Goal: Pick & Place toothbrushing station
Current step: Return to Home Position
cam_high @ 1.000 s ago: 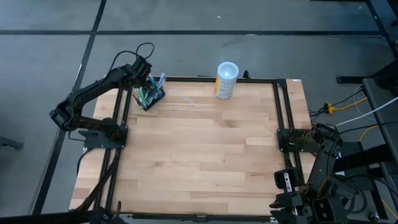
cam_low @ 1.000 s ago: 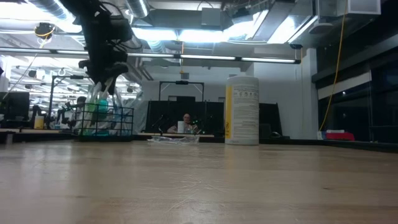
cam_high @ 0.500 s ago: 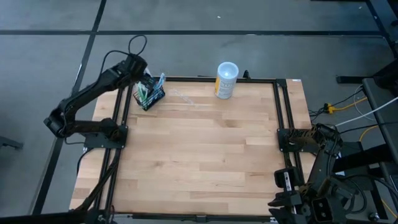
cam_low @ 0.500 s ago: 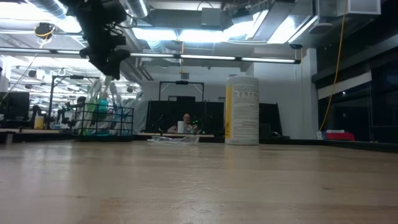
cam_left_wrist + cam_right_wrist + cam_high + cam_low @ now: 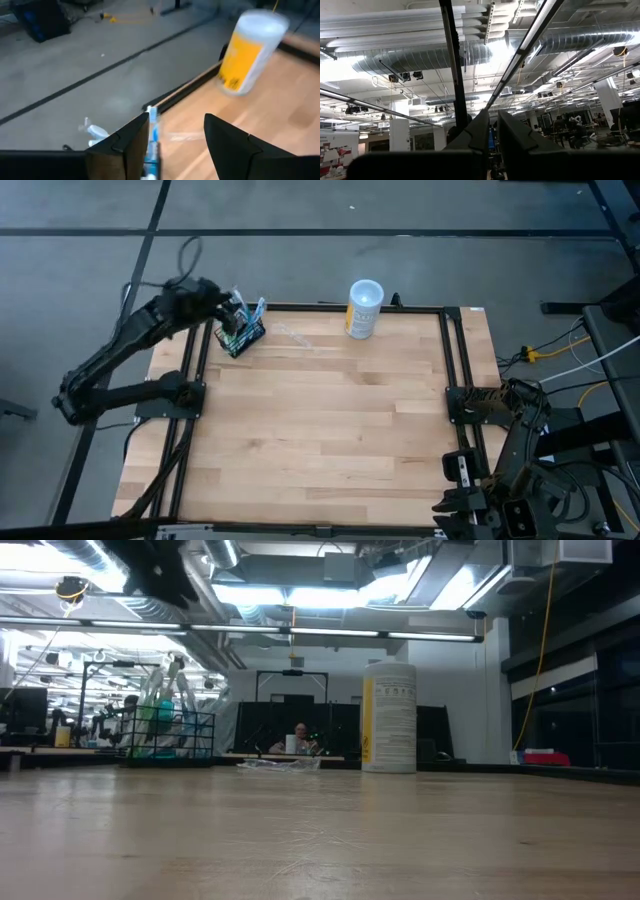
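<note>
**Toothbrushing station sits at bench's far-left corner**

Your left end effector (image 5: pixel 176 125) hangs open and empty above the toothbrushing station (image 5: pixel 241 334), which stands at the far-left corner of the bench (image 5: pixel 320 430). Your right end effector (image 5: pixel 493 119) rests closed by the front-right corner.

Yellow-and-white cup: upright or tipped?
Upright: the cup stands tall on its base in the low view, and the high view shows its round top.
</note>
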Controlling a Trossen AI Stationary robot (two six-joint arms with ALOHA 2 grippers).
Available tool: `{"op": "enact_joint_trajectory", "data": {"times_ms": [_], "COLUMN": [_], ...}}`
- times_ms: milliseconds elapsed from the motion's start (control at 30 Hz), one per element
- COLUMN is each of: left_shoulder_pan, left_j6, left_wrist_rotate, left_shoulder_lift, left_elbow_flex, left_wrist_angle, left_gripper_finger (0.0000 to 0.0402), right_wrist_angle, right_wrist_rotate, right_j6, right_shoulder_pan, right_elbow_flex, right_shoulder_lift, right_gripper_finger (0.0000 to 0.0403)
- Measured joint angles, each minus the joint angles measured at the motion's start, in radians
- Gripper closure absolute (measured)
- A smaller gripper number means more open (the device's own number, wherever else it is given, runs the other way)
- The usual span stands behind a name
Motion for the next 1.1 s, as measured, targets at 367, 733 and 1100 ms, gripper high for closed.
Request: {"op": "enact_joint_trajectory", "data": {"times_ms": [367, 733, 1100], "left_shoulder_pan": [-0.225, -0.581, -0.851], "left_j6": [-0.284, -0.331, -0.223], "left_wrist_rotate": [0.04, 0.19, 0.092], "left_shoulder_lift": [-0.264, -0.282, -0.226], "left_elbow_flex": [0.001, 0.001, 0.001], "left_wrist_angle": [-0.309, 0.066, 0.63], "left_gripper_finger": [0.0218, 0.0262, 0.0286], "right_wrist_angle": [0.0, -0.051, -0.107], "right_wrist_rotate": [0.002, 0.29, 0.467], "right_j6": [-0.051, -0.009, 0.046], "right_shoulder_pan": [0.0, -0.016, -0.078], "right_elbow_flex": [0.0, 0.0, 0.0], "right_shoulder_lift": [0.0, 0.0, 0.0], "right_gripper_finger": [0.0362, 0.0362, 0.0362]}}
